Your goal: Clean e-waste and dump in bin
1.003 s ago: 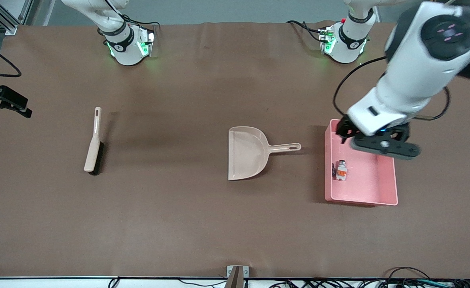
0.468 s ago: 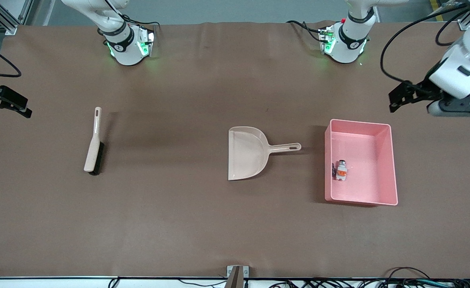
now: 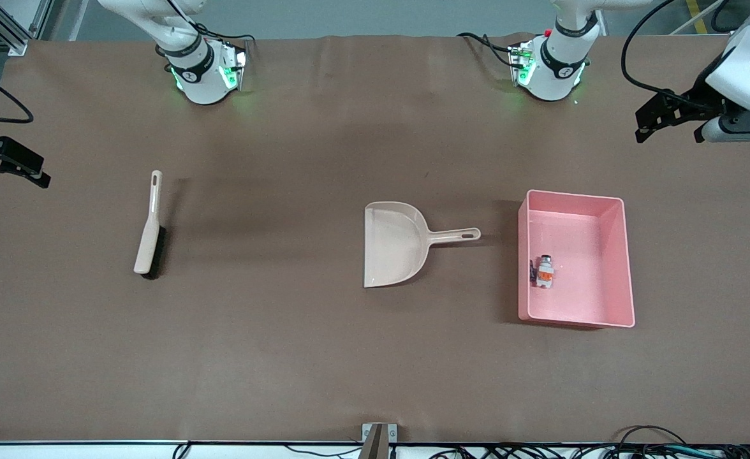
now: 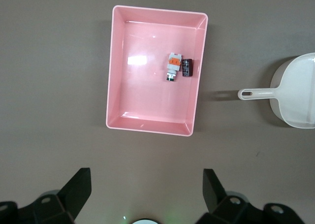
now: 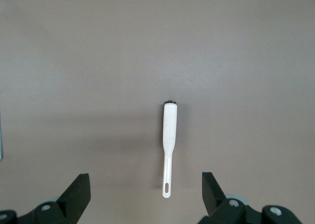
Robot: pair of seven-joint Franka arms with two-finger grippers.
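- We see a brown tabletop [image 3: 324,357] from above, with two white robot arms based along its upper edge.
- The left claw [image 4: 146,197] hangs in the air over bare tabletop at the left arm's end, its two dark fingers spread wide and holding nothing.
- Below the left claw's camera, well apart from its fingers, sits the bin [image 3: 627,268], a pink rectangular tub with low walls, upright on the tabletop.
- The e-waste lies inside the bin, near the wall that faces the dustpan: a white-grey block [image 3: 545,271] with an orange mark, and a dark cylinder-like piece [image 3: 533,272] just beside it, between the block and that wall.
- A beige dustpan [image 3: 393,245] rests flat on the tabletop beside the bin, toward the right arm's end, its handle pointing at the bin; the two do not touch.
- The right claw [image 5: 146,197] waits high in the air, fingers spread and holding nothing.
- Under the right claw, well apart from it, lies a brush [image 3: 150,228] with a pale handle and dark bristles, alone on the tabletop.
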